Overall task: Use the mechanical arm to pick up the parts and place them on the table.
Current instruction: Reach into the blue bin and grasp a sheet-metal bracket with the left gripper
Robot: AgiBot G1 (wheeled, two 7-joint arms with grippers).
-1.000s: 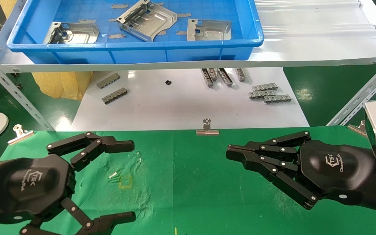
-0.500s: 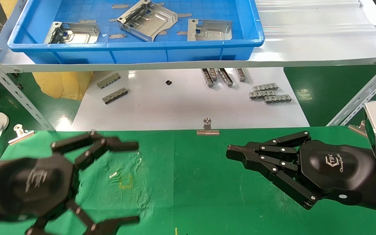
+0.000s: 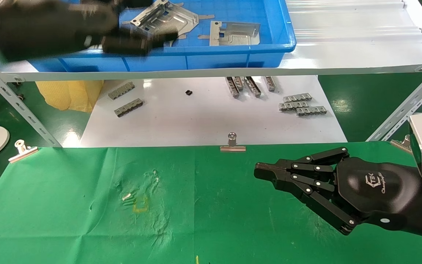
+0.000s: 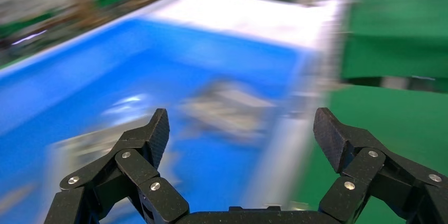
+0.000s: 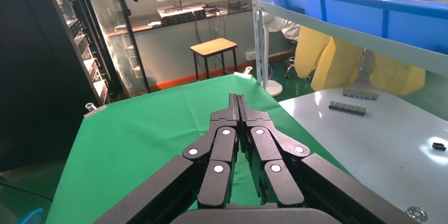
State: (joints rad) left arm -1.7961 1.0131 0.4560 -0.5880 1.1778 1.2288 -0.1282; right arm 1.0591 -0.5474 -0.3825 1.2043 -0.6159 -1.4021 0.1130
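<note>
Left gripper (image 4: 240, 129), jaws spread wide and empty, hangs over the blue plastic tray (image 3: 233, 55) on the shelf beyond the far edge of the green-clothed table (image 3: 214, 220). Two stamped sheet-metal parts (image 3: 169, 20) show in the tray, silver-grey plates with a stepped groove, square cutouts and a folded edge; the arm may hide more. They look stiff, light and slick, likely to slide on the plastic; the upturned folded edge seems the surest place to pinch. Right gripper (image 3: 260, 170), jaws pressed together on nothing, rests above the table near its right edge.
</note>
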